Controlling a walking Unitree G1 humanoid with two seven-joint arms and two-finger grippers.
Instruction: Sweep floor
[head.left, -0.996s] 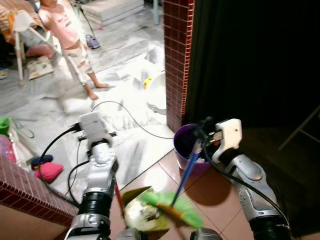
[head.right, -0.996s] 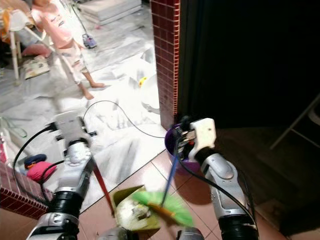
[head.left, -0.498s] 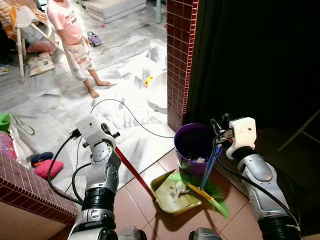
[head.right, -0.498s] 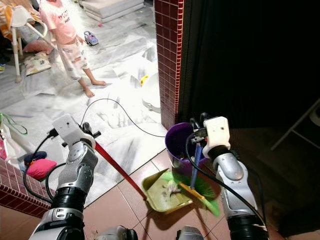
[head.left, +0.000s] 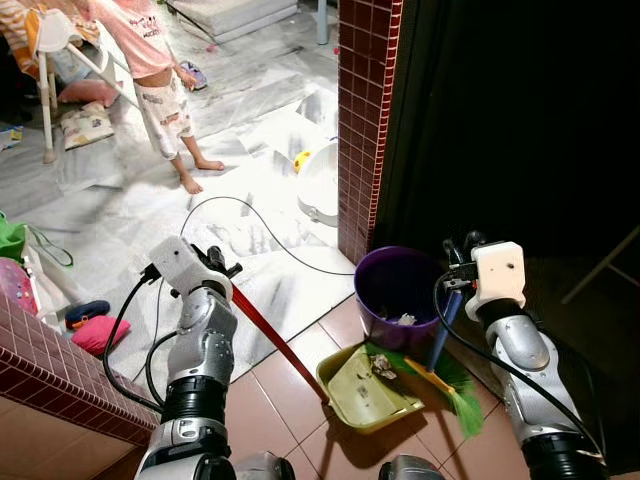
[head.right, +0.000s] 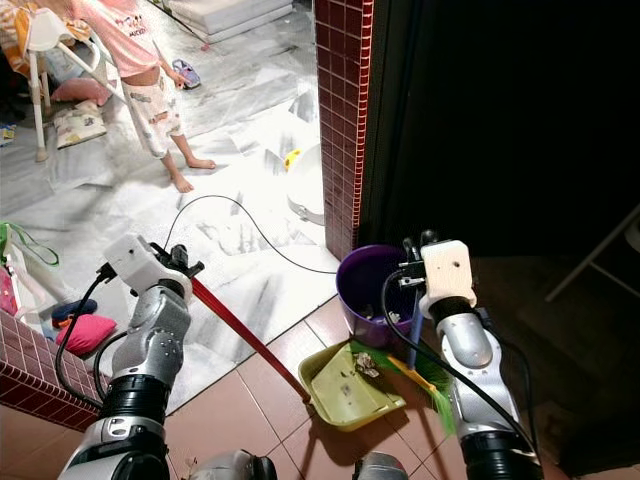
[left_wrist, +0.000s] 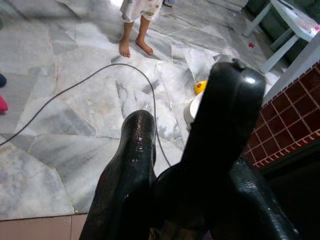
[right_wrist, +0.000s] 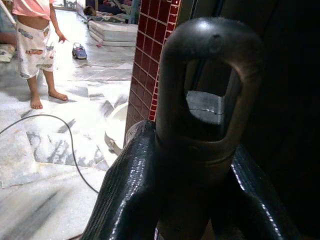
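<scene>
While left hand (head.left: 215, 268) clamps red dustpan handle (head.left: 275, 342), right hand (head.left: 455, 285) grips broom (head.left: 443, 372).

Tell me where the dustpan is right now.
In the left eye view the dustpan lies on the tiled floor ahead, just below the purple bucket, with the green broom at its right.

Terracotta tile floor (head.left: 280, 395) nearby, meeting white marble floor (head.left: 110, 215) beyond. On the tiles: yellow-green dustpan (head.left: 368, 385) holding debris, purple bucket (head.left: 398, 295) just behind it beside the red brick pillar (head.left: 360, 120). On the marble: black cable (head.left: 262, 232), pink cushion (head.left: 98, 333), white basin (head.left: 320, 185).
</scene>
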